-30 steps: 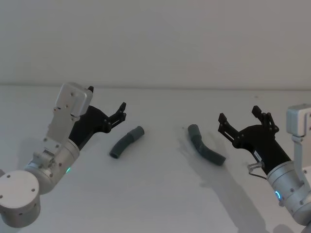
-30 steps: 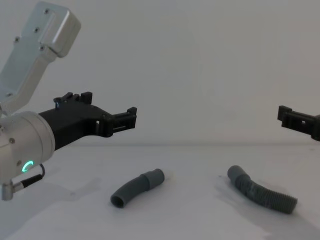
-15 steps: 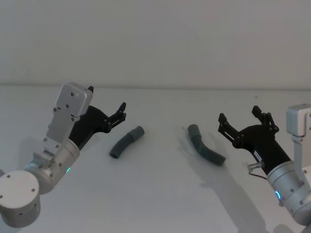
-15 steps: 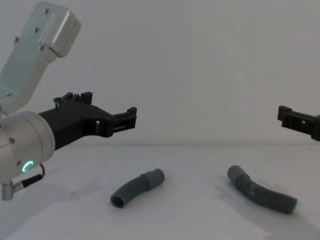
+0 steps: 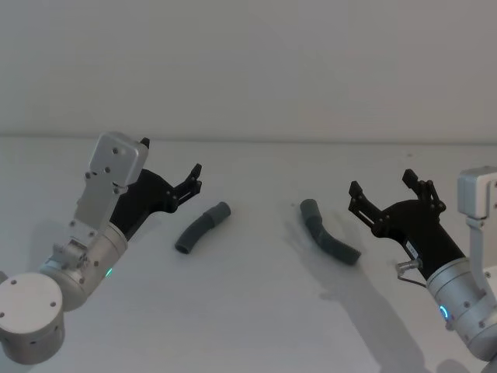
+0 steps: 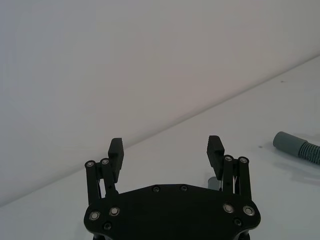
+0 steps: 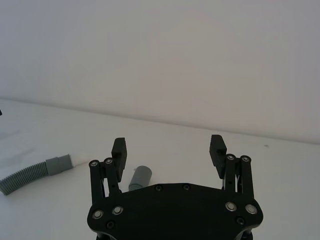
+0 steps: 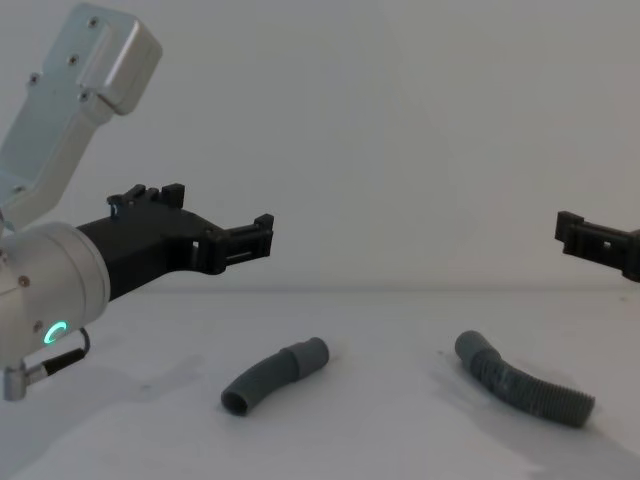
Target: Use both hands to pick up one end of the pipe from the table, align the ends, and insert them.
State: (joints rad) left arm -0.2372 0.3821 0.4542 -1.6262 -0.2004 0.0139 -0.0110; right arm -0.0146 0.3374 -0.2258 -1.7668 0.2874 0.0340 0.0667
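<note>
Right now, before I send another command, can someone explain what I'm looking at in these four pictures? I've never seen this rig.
It is a robot with two arms, each ending in a black two-fingered pincer. One picture looks down from its head, and one looks across the table from its chest. The other two come from a camera on each wrist, looking out past that arm's own fingers. The left pincer and the right pincer both hang above the white table, fingers spread, holding nothing. Between them lie two short grey hose pieces, apart from each other. The left hose piece is near the left pincer and the right hose piece is near the right one. Neither piece is touched.
</note>
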